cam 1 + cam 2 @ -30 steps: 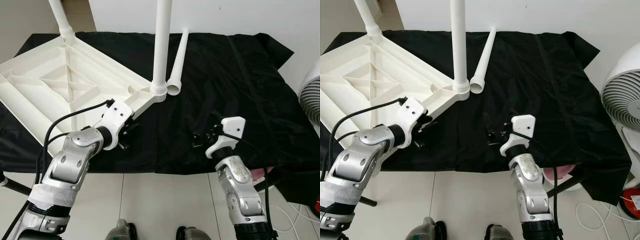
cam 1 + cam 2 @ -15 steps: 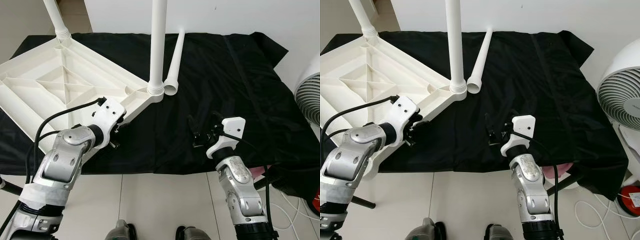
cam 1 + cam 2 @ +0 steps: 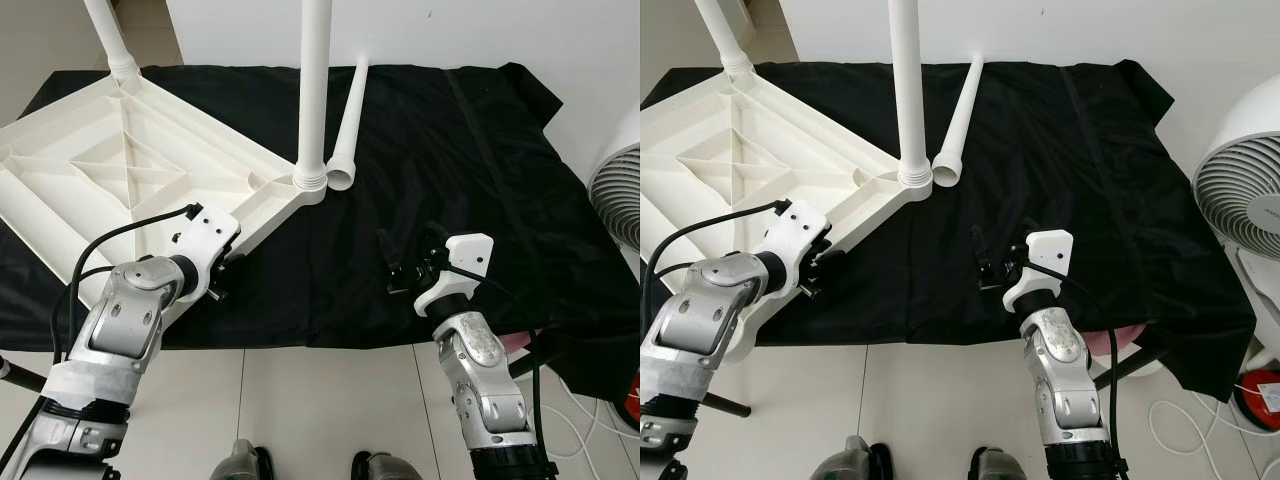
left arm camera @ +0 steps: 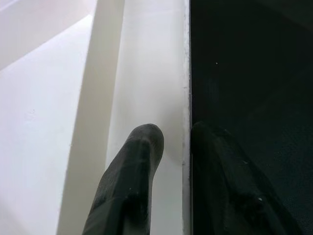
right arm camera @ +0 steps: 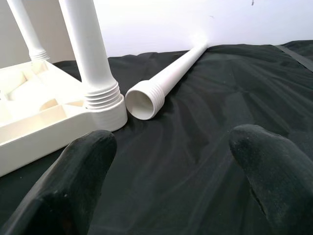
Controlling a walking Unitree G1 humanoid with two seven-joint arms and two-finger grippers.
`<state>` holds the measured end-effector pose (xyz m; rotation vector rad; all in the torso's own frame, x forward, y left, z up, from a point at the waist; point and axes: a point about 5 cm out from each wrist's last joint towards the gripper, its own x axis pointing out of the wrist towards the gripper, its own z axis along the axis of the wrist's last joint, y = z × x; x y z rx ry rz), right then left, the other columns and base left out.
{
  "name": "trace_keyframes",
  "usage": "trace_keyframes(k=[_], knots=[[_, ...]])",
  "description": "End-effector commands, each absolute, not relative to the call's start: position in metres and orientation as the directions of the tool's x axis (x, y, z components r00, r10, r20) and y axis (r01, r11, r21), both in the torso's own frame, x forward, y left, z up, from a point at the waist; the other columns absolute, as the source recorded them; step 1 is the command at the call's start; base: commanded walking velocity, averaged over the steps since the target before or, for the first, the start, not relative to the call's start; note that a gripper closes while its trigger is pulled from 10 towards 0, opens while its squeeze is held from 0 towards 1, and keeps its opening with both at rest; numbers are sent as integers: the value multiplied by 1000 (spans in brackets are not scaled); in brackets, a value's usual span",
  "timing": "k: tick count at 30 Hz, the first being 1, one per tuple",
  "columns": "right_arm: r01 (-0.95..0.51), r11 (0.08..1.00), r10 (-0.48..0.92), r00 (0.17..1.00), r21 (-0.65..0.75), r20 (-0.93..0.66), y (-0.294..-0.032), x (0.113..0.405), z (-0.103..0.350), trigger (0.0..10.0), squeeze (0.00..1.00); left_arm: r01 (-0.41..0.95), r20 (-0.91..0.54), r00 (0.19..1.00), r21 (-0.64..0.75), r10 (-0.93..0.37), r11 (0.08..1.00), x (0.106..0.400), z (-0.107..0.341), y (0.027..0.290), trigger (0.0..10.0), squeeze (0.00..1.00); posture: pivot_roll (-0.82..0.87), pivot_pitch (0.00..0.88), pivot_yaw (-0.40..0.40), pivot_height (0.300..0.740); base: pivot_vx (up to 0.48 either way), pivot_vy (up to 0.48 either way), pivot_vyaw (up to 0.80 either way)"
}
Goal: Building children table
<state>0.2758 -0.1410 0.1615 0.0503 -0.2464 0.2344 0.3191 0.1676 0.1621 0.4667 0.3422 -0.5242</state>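
- Tabletop (image 3: 110, 180), white plastic and upside down, ribs showing, lies on the black cloth (image 3: 470, 150) that covers the bench; it takes up the 10 o'clock part of the head views.
- Legs: one upright leg (image 3: 313, 90) is screwed into the tabletop's corner socket near the picture's centre, and a second upright leg (image 3: 110, 40) stands in the far corner at 11 o'clock.
- Loose leg (image 3: 350, 120) lies flat on the cloth just beside the centre leg, at about 1 o'clock from its socket, threaded open end toward the robot and the other end pointing away to 12 o'clock.
- Left pincer (image 4: 171, 161) sits at the tabletop's near edge, at 7 o'clock from the centre socket; in the left wrist view one finger (image 4: 132, 186) lies on the white rim and the other over the cloth, close together with the rim's edge between them, though whether they clamp it I cannot tell.
- Right pincer (image 5: 171, 166) hovers over bare cloth at about 5 o'clock from the loose leg, well apart from it, fingers (image 5: 73, 186) spread wide and holding nothing; the right wrist view looks between them at the loose leg's open end.
- Fan (image 3: 1245, 220), white, stands off the bench at 3 o'clock.
- Floor (image 3: 300, 410), pale tile, shows at 6 o'clock.
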Motion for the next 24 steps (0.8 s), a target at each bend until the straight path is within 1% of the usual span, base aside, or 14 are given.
trace_keyframes(k=[1,3,4,5,6,17,18,21,24], knots=[[-230,973,220,945,11,244,-142,275,161,10000,0,404,-381,890,397,-252,824,323,160,175,10000,0,-65,132,57,740,0,0,0],[-229,973,220,945,11,244,-142,275,161,10000,0,408,-386,887,395,-254,823,322,158,174,10000,0,-65,132,57,740,0,0,0],[-229,973,220,944,11,245,-142,276,161,10000,0,411,-392,884,387,-256,825,322,157,174,4510,0,-65,131,57,740,0,0,0],[-229,973,219,944,10,246,-142,276,161,10000,0,414,-399,880,381,-257,827,322,154,172,3059,0,-65,131,57,740,0,0,0],[-228,974,219,944,9,247,-143,276,162,10000,0,415,-402,878,374,-258,829,322,152,171,0,0,-65,131,57,740,0,0,0],[-227,974,218,945,12,245,-142,275,161,10000,0,374,-374,895,329,-244,867,331,152,157,0,0,-64,134,60,740,0,0,0],[-227,974,217,945,15,244,-141,275,161,10000,0,346,-356,905,297,-233,890,336,154,151,0,0,-64,134,60,740,0,0,0],[-229,973,218,945,17,245,-141,275,161,10000,0,314,-336,917,278,-215,908,343,157,145,0,0,-69,135,63,740,0,0,0],[-225,974,214,945,18,245,-141,274,161,10000,0,293,-307,928,247,-212,924,353,163,133,0,0,-75,135,67,740,0,0,0]])
